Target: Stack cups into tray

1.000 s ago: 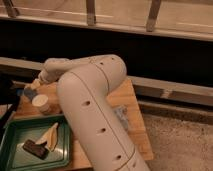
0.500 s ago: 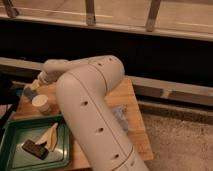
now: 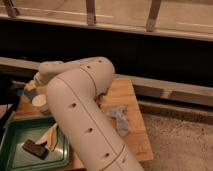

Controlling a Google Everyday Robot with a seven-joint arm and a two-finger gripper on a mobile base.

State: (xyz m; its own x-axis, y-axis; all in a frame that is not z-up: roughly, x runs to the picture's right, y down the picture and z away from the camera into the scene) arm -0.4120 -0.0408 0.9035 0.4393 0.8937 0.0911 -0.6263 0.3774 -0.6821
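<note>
While the arm's bulky cream forearm blocks much of the wooden board point(image 3: 129, 97), the gripper point(image 3: 31, 86) sits at the board's far left end, just above the cups. Its jaws stand spread apart; nothing is visibly clamped between them.

Cup positions: white cup point(image 3: 39, 103) upright on the board, directly below and slightly right of the gripper, mouth up. A blue-grey cup point(image 3: 25, 93) appears just beside it to the left, partly hidden by the wrist; contact between the two cannot be confirmed.

Tray point(image 3: 15, 159): dark green, on the board's near-left corner, nearer the camera than the cups. It already holds a dark flat object point(image 3: 35, 148) and a pale wedge-shaped item point(image 3: 51, 137); neither is a cup.

Key relation: the white cup lies almost under the open jaws, so the approach is judged a short straight descent. Being round, the cup imposes no preferred wrist angle. Tray lies toward the viewer from there.

Unrelated: crumpled grey-blue cloth point(image 3: 120, 118) on the board's right half.
</note>
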